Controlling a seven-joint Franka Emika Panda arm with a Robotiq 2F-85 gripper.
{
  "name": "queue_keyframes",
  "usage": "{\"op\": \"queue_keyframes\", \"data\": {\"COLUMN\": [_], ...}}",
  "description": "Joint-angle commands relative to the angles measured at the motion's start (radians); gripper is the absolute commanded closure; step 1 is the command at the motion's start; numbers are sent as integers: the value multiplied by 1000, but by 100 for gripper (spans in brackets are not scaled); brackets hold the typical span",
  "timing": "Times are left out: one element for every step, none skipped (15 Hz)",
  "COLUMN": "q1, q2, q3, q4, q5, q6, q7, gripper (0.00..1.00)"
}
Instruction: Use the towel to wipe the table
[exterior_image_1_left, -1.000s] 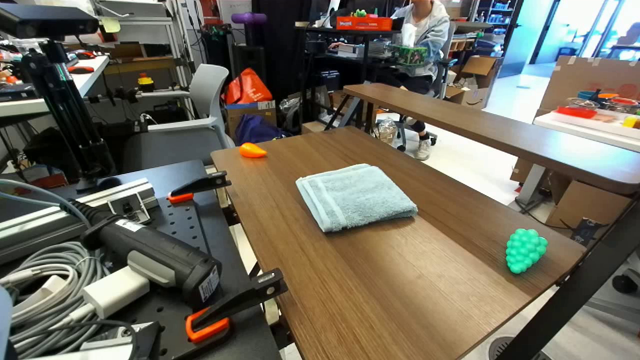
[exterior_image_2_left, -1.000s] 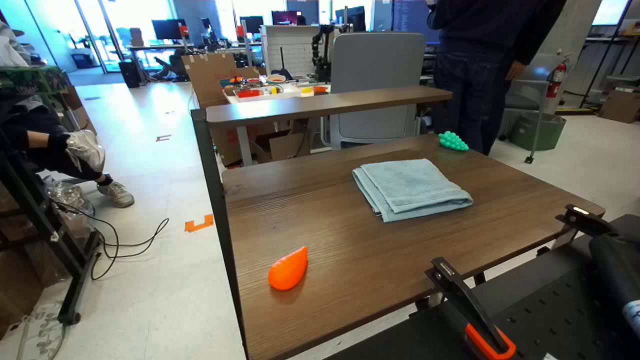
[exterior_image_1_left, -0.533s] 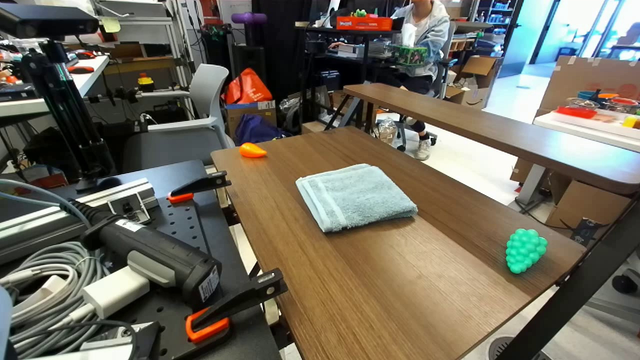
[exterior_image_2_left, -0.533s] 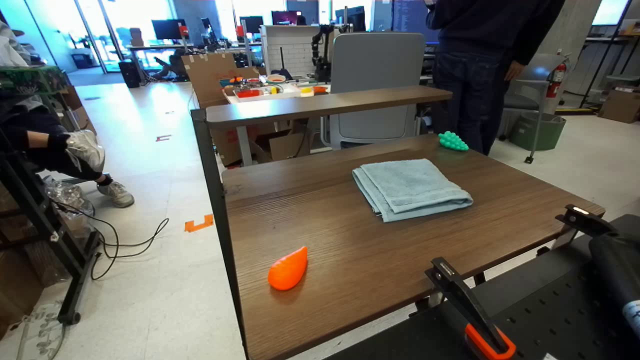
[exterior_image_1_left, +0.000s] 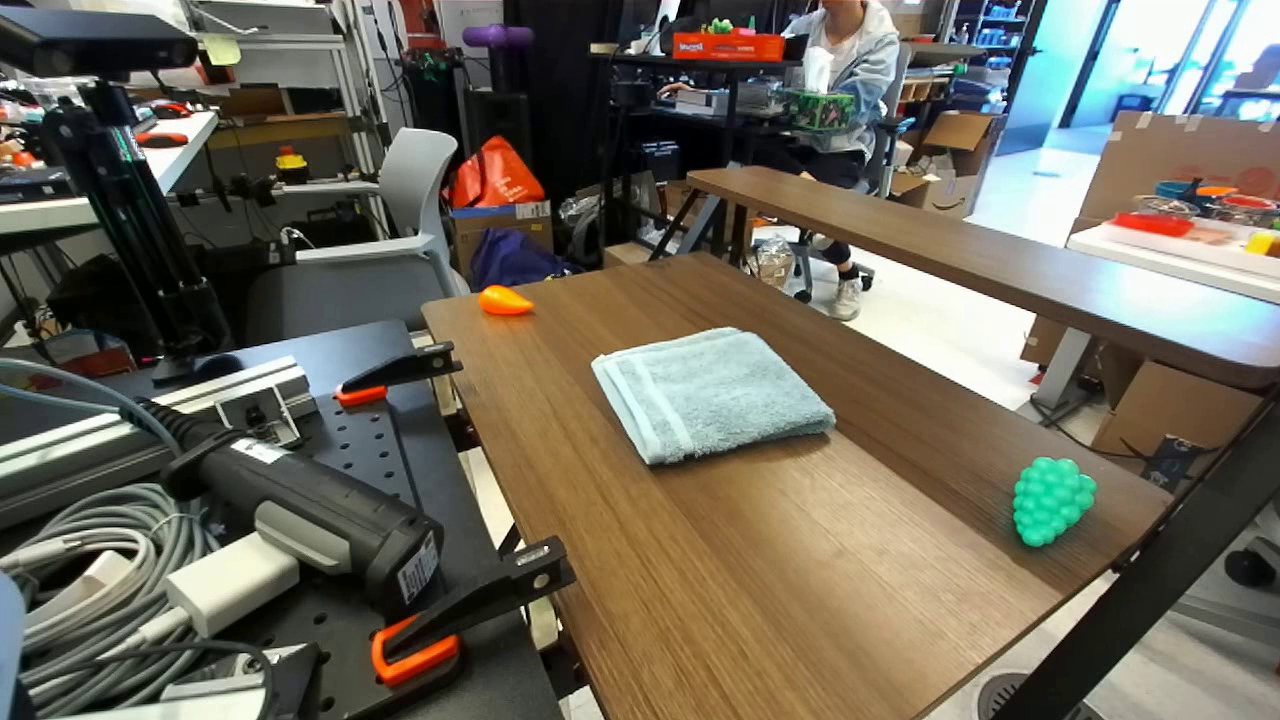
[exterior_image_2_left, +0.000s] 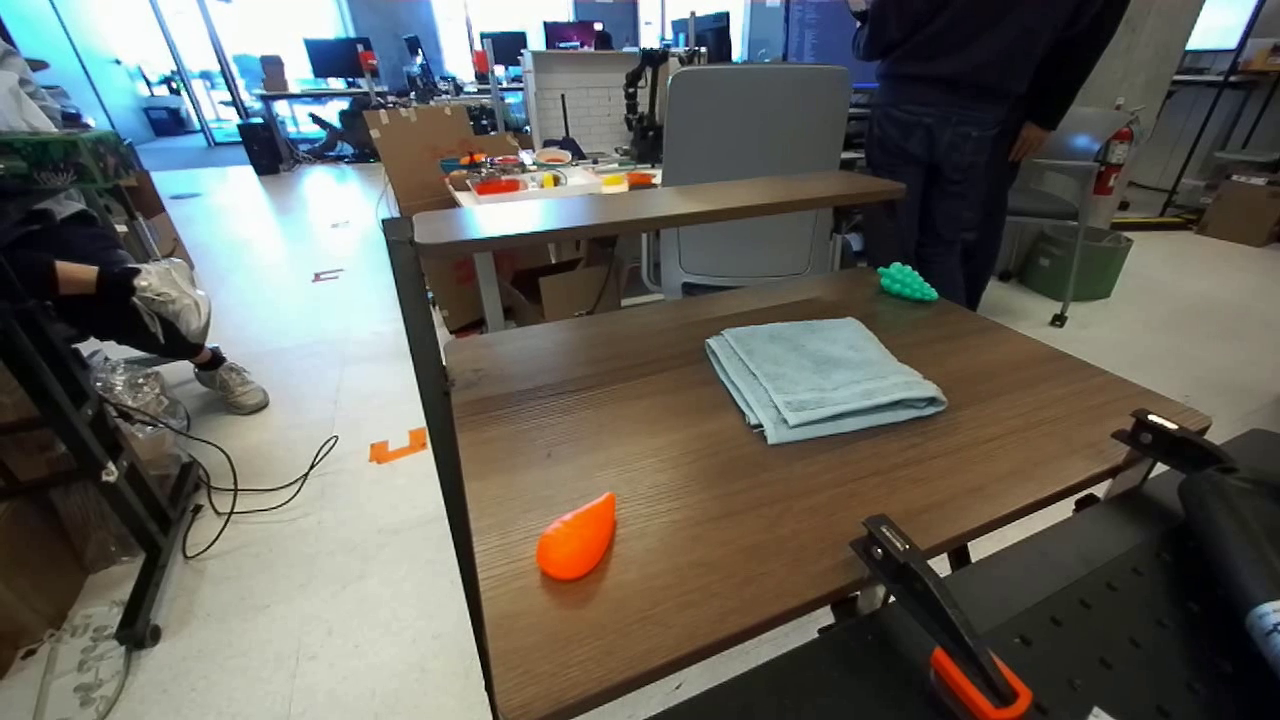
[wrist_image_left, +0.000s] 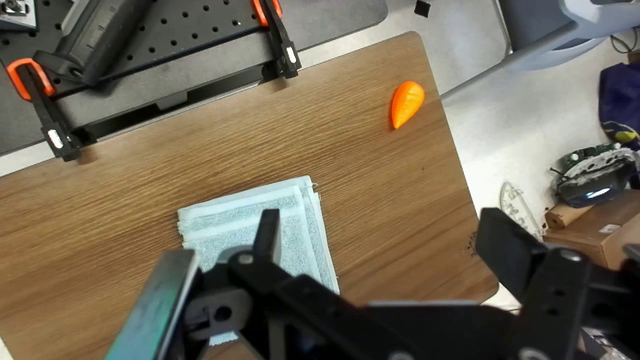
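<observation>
The pale blue-grey towel (exterior_image_1_left: 712, 397) lies folded and flat near the middle of the brown wood-grain table (exterior_image_1_left: 760, 590). The towel (exterior_image_2_left: 825, 378) and the table (exterior_image_2_left: 690, 500) also show in an exterior view. In the wrist view my gripper (wrist_image_left: 380, 220) is open and empty, its two dark fingers wide apart. One finger hides part of the towel (wrist_image_left: 240, 220); the other stands over the right edge of the table (wrist_image_left: 350, 150). The gripper is above the tabletop, at a height I cannot tell, and does not show in either exterior view.
A small orange teardrop object (wrist_image_left: 407, 102) lies near one table corner. A green knobbly ball (exterior_image_1_left: 1052, 502) lies near the opposite end. Black-and-orange clamps (exterior_image_2_left: 935, 610) grip the table's edge beside a dark perforated board (exterior_image_1_left: 340, 440). A narrower wooden table (exterior_image_1_left: 960, 250) stands behind.
</observation>
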Motion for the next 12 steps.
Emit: {"op": "queue_keyframes", "data": {"q1": [-9, -9, -9, -4, 0, 0, 1, 1, 2, 3, 5, 11], "q2": [-9, -16, -23, -22, -12, 12, 46, 70, 103, 136, 169, 206], "q3": [8, 8, 8, 19, 36, 43, 51, 57, 64, 68, 67, 60], "q4": [-1, -2, -4, -18, -32, -31, -31, -41, -50, -63, -75, -75], "q5": [0, 0, 0, -15, -55, -83, -121, -146, -193, -255, -323, -386], "q6": [-3, -3, -3, 70, 186, 248, 328, 416, 496, 570, 624, 658], "q7": [0, 0, -1, 12, 54, 73, 97, 128, 173, 237, 306, 368], "gripper": [0, 0, 0, 0, 0, 0, 0, 0, 0, 0, 0, 0]}}
